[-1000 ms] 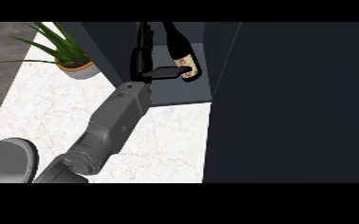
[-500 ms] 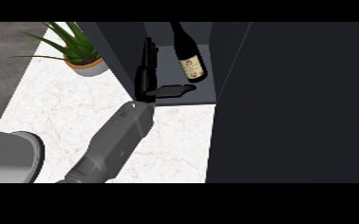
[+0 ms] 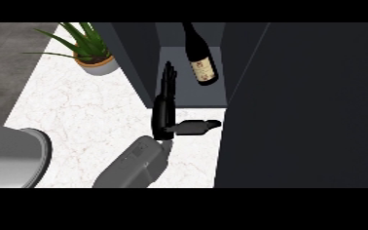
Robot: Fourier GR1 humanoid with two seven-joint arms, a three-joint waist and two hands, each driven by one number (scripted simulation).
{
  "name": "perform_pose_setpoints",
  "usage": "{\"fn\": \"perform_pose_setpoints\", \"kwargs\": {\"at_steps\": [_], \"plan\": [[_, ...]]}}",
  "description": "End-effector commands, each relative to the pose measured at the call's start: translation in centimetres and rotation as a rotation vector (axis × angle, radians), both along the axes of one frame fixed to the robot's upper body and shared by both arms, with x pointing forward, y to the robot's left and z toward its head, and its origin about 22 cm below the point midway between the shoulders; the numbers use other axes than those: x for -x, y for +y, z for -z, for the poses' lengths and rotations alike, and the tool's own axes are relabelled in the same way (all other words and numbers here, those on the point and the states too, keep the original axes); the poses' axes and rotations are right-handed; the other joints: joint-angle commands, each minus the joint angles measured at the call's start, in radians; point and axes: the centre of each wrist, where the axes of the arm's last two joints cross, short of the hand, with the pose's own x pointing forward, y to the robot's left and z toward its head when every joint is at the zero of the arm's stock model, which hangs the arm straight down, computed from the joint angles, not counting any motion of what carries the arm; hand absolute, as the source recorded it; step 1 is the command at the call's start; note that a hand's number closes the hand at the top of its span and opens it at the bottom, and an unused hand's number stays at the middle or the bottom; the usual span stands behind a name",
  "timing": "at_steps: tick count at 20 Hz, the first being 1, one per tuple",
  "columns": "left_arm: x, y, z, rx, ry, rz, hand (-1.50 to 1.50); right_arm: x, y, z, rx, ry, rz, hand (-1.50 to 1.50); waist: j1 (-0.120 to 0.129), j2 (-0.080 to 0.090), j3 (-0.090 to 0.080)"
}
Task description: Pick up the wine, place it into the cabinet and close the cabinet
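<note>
Resting inside the dark cabinet [image 3: 188,95], the wine bottle [image 3: 202,63] looks placed, apart from the left hand [image 3: 164,113], fingers straight and pressed together, thumb out; the cabinet door [image 3: 302,107] remains to close.

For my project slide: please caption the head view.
Wine bottle sits inside the open cabinet, the open hand beside it, apart.

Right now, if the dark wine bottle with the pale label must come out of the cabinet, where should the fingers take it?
Probably around the wide labelled body of the dark glass wine bottle, coming from the dark cabinet's open front: walls close both sides, and the thin neck points away. The open left hand is at that front.
</note>
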Motion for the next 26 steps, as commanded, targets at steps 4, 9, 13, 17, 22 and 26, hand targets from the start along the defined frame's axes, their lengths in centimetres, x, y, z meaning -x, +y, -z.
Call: {"fn": "perform_pose_setpoints", "kwargs": {"at_steps": [4, 9, 13, 17, 22, 26], "plan": [[4.6, 1.0, -3.2, 0.052, -0.037, 0.020, -1.50, 2.0, -1.1, -0.6, -0.021, -0.015, -0.004, -1.50, 0.011, -0.001, 0.000], [8.7, 2.1, -2.2, 0.042, -0.009, -0.035, -1.50, 2.6, 0.3, -0.9, -0.028, -0.030, -0.004, -1.50, 0.009, 0.001, 0.000], [10.6, 1.8, -4.9, 0.068, -0.013, -0.038, -1.50, 3.2, -0.8, -0.9, -0.015, -0.014, -0.039, -1.50, 0.005, 0.001, 0.000], [13.2, 1.7, -5.0, 0.098, -0.040, -0.032, -1.50, 1.4, -0.8, 0.0, -0.021, -0.005, -0.045, -1.50, 0.006, 0.003, 0.000], [14.2, 4.9, -6.3, 0.071, -0.048, 0.060, -1.50, 2.7, -0.4, -0.7, -0.033, 0.044, -0.129, -1.50, 0.004, 0.001, 0.000], [16.0, 7.3, -6.7, 0.083, -0.043, 0.112, -1.50, 1.0, -0.1, -0.4, 0.032, 0.060, -0.177, 1.50, 0.009, 0.003, 0.000]]}}
